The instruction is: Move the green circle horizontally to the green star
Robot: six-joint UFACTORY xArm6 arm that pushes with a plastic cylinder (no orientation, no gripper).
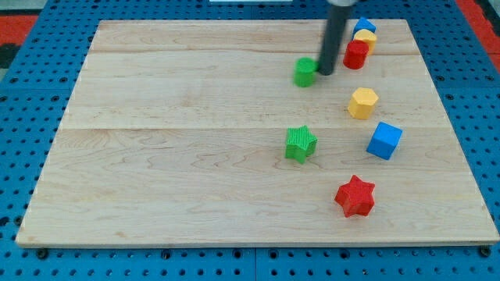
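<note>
The green circle lies on the wooden board near the view's top, right of centre. The green star lies below it, near the board's middle. My tip is at the green circle's right side, touching it or nearly so. The dark rod rises from there to the view's top edge.
A red cylinder, a yellow block and a blue block cluster at the top right. A yellow hexagon, a blue cube and a red star lie down the right side.
</note>
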